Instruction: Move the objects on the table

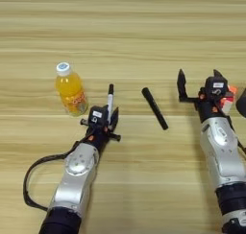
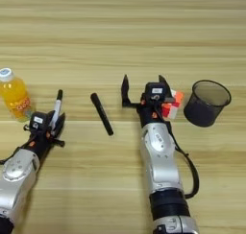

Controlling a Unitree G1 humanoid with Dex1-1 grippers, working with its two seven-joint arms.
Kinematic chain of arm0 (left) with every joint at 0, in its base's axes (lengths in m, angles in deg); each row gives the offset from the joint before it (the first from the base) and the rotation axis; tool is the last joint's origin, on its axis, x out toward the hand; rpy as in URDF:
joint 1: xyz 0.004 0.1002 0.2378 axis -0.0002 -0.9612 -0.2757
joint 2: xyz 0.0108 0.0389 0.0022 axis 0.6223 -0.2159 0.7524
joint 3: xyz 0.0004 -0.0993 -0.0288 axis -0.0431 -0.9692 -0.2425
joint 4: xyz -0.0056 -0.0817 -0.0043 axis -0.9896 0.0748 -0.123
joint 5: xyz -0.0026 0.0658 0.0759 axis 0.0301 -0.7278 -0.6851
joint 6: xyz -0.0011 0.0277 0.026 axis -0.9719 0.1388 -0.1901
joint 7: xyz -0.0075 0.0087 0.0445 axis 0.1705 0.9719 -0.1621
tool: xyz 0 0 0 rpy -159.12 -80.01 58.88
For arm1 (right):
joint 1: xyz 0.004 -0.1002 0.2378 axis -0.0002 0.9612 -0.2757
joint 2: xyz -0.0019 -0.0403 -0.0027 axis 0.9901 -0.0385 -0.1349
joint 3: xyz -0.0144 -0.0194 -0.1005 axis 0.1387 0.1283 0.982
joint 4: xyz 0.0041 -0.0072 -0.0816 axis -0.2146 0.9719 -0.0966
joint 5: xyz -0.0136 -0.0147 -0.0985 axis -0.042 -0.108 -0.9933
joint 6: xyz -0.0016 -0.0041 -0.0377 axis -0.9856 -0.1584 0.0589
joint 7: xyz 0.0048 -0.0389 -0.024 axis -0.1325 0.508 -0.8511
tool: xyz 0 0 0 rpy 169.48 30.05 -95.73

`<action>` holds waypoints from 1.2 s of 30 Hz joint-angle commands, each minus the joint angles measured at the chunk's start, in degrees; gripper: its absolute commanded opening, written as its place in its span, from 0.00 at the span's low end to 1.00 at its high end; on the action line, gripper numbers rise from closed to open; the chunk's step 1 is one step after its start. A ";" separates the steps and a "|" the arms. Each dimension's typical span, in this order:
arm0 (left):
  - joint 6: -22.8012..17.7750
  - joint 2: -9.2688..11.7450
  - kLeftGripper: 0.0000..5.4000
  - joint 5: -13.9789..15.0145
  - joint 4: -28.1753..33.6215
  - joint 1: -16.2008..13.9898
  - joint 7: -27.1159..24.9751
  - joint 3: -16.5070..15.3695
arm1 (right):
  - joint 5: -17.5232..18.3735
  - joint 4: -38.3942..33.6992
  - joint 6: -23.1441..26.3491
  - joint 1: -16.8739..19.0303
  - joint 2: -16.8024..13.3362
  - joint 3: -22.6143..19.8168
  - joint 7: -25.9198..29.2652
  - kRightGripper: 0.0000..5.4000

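Left gripper point(image 1: 111, 119) down on the table point(image 1: 125, 31), fingers narrow around the white marker point(image 1: 110, 101), seemingly gripping its lower end; lifted or not, hard to tell from above. Marker pointing away from the robot, black cap at the far end. Bottle point(image 1: 70, 89) upright just left of that gripper, close but apart. Black marker point(image 1: 154, 108) flat on the wood between the two arms, lying diagonally, untouched. Right gripper point(image 2: 141, 87) empty, fingers spread wide, pointing toward the far side of the table. Cube point(image 2: 171, 104) tucked right beside the right wrist, partly hidden by it, touching or nearly so. Black mesh cup point(image 2: 206, 102) upright further right, apparently empty, near the cube but apart.

Progress, by judgement: early. Only the white marker in hand; bottle, black marker and cube all resting free, nothing in the cup. Three of four objects left, and no goal spot marked beyond perhaps the cup.

Room: far half of the table broad and bare, plenty of space to carry or set things there. Near side crowded by the arms themselves. Tight spots: bottle close by the left gripper, easily knocked over in a sideways swing; cube and cup close by the right arm. Bottle at the left edge of the right eye view, cup cut off at the right edge of the left eye view.
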 commanded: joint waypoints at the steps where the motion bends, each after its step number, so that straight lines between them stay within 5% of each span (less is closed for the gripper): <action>1: -4.31 -0.64 0.21 0.26 -2.78 -3.07 -0.57 0.90 | 0.30 -0.02 0.33 -0.61 0.11 0.07 -0.23 1.00; 8: -4.36 -0.86 0.10 0.26 -2.72 -3.06 -0.44 1.02 | 0.39 0.14 0.21 -0.67 0.03 -0.05 -0.18 1.00; 19: -4.41 -1.71 0.10 -0.25 -2.93 -2.92 -0.09 1.61 | 0.45 -0.10 0.27 -0.60 -0.04 -0.09 -0.13 1.00; 29: -5.47 -6.91 0.09 -1.35 -4.17 -3.47 0.84 7.83 | 0.39 -0.03 0.21 -0.52 0.18 0.03 -0.24 1.00; 36: -5.27 -6.60 0.09 -0.04 -6.36 -2.11 2.00 9.32 | 0.27 0.04 0.11 -0.43 0.21 0.05 -0.31 1.00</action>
